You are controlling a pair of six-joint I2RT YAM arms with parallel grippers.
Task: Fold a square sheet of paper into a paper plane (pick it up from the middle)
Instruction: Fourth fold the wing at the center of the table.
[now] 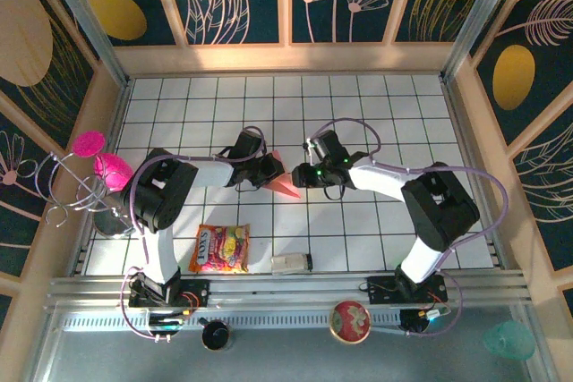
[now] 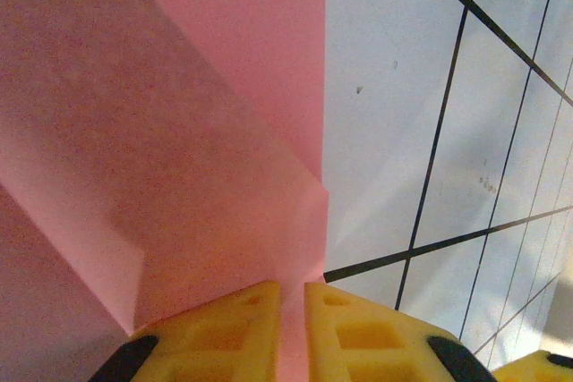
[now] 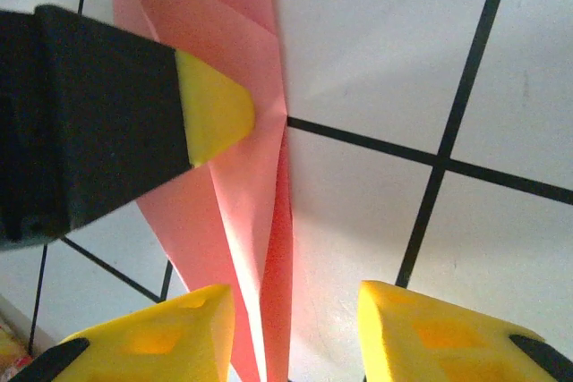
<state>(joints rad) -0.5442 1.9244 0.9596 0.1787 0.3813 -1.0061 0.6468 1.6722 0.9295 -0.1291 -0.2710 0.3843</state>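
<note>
mid-table, l gripper (image 2: 291, 310) pinches folded paper plane (image 2: 197, 131).

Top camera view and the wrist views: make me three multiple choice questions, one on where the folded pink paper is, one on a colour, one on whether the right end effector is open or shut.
1. Where does the folded pink paper lie on the table?
A) against the far wall
B) mid-table, between the left end effector and the right end effector
C) at the near edge

2. What colour are the right end effector's fingertips?
A) yellow
B) blue
C) white

3. How is the right end effector set?
A) shut on the paper
B) shut on nothing
C) open, fingers apart

Answers:
1 B: the top view shows the paper on the middle tiles with an end effector at each side.
2 A: the right wrist view shows yellow tips.
3 C: the right wrist view shows a wide gap between its fingers.
</note>
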